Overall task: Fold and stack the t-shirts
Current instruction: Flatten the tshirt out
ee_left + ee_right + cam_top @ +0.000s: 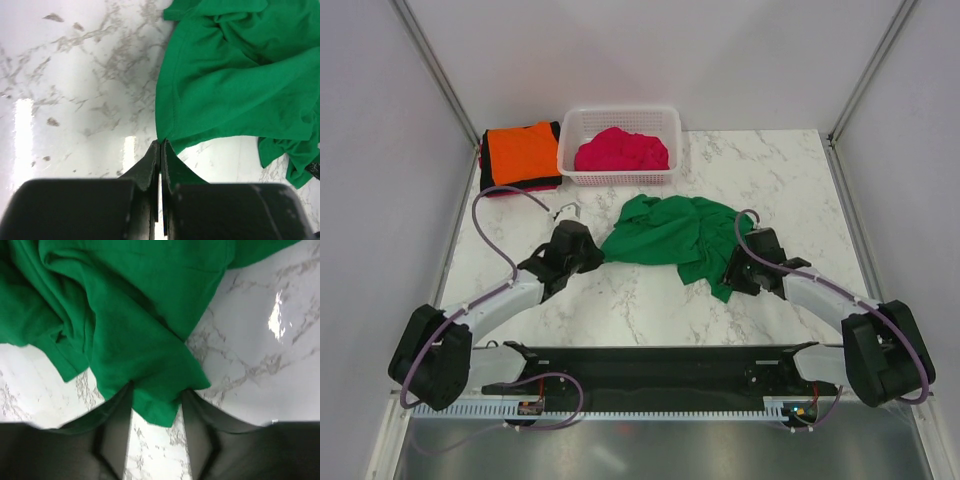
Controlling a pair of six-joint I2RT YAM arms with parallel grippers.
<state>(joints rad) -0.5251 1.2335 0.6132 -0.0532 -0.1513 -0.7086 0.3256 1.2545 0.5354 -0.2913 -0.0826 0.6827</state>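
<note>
Left pincer: pressed together, pinching a corner of the green t-shirt. Right pincer: fingers spread, with a flap of the same shirt lying between them. The green t-shirt lies crumpled mid-tabletop, between the two arms. Pink t-shirt: inside the white basket at the far edge. Folded orange t-shirt: just left of the basket, on dark cloth.
</note>
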